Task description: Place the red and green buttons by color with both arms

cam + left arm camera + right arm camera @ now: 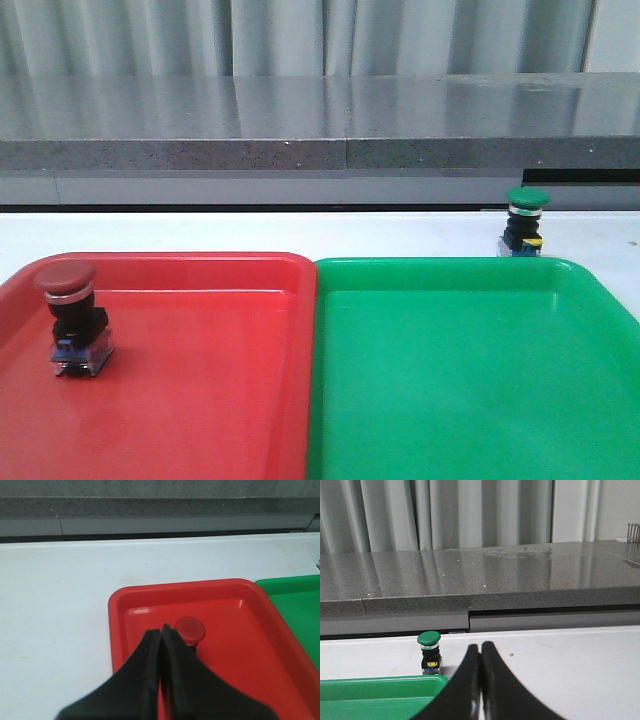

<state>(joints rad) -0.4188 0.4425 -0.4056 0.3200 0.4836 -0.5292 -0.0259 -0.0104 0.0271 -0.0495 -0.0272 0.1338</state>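
Red button [72, 318] upright inside red tray [200, 400], near that tray's left wall, cap up, long axis vertical; sorted already, by the look of it. Left end effector [161, 630] fully closed, empty, poised over red tray beside the cap. Green tray [450, 400] adjoining red tray's right edge. Green button [525, 222] upright on white surface [250, 232], just beyond green tray's far right corner, yellow tab facing the camera. Right end effector [480, 647] closed, empty, right of that button. Likely next: open, descend, grasp, carry into green tray.
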